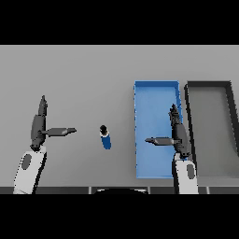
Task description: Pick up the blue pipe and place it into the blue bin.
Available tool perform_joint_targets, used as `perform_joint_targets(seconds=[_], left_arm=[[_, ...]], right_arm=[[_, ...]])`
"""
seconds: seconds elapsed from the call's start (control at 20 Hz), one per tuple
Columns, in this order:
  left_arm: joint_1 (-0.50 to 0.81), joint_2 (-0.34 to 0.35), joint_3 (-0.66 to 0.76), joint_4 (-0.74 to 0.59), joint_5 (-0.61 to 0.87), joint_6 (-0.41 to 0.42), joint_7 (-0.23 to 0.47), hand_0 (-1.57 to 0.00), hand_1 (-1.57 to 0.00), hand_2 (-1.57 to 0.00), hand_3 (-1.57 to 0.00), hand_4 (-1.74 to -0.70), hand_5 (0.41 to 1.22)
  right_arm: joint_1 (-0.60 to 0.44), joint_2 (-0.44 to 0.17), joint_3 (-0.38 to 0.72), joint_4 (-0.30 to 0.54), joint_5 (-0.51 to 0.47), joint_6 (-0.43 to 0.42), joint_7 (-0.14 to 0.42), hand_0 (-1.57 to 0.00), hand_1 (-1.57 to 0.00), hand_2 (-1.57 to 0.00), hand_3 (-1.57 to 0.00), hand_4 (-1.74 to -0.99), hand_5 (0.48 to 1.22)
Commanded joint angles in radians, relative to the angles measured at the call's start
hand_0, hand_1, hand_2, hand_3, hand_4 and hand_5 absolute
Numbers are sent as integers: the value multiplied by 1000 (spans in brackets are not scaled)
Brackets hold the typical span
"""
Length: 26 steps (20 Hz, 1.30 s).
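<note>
The blue pipe (106, 137) stands on end on the grey table, its dark ring-shaped end facing up, left of the blue bin (156, 93). My left hand (39, 126) is to the left of the pipe, fingers straight and thumb pointing toward it, with a strip of table between, so it does not touch the pipe. My right hand (178, 133) is over the blue bin, fingers straight, thumb pointing left, holding nothing.
A dark grey bin (210, 85) stands right next to the blue bin on its right side. Grey table (70, 74) stretches behind and around the pipe.
</note>
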Motion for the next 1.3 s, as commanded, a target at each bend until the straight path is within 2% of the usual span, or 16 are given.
perform_joint_targets(seconds=[0.0,0.25,0.3,0.35,0.45,0.5,0.7,0.9,1.0,1.15,1.25], left_arm=[[2,0,0,-2,0,0,-6,1,1,1,1,-1006,586],[25,5,-1,-22,3,-1,-13,1,1,1,1,-1006,586],[61,71,-31,-31,-7,-106,-80,1,1,1,1,-1006,586],[82,112,-46,-31,-12,-171,-117,1,1,1,1,-1011,588],[95,156,-57,-36,-18,-230,-154,1,1,1,1,-1010,588],[100,164,-63,-43,-18,-243,-158,1,1,1,1,-1010,589],[126,186,-71,-74,11,-302,-186,1,1,1,1,-1015,592],[133,217,-128,-113,-1,-387,-180,1,1,1,1,-1024,573],[124,228,-161,-145,-1,-426,-144,1,1,1,1,-1037,548],[121,234,-207,-190,-6,-457,-77,1,1,1,1,-1063,498],[112,209,-245,-202,-15,-473,-57,1,1,1,1,-1086,480]], right_arm=[[3,0,1,-2,0,0,-2,1,1,1,1,-1222,603],[32,4,8,-22,1,1,-19,1,1,1,1,-1222,603],[66,-56,37,-53,57,26,-74,1,1,1,1,-1222,603],[94,-88,57,-86,77,52,-104,1,1,1,1,-1227,603],[127,-119,80,-129,104,71,-105,1,1,1,1,-1228,599],[121,-131,79,-142,106,74,-76,1,1,1,1,-1232,599],[117,-127,96,-138,126,74,-60,1,1,1,1,-1225,592],[115,-127,98,-143,135,66,-65,1,1,1,1,-1220,589],[129,-135,103,-158,136,77,-111,1,1,1,1,-1223,601],[108,-144,89,-139,121,83,-92,1,1,1,1,-1233,604],[99,-142,84,-127,114,86,-94,1,1,1,1,-1244,607]])
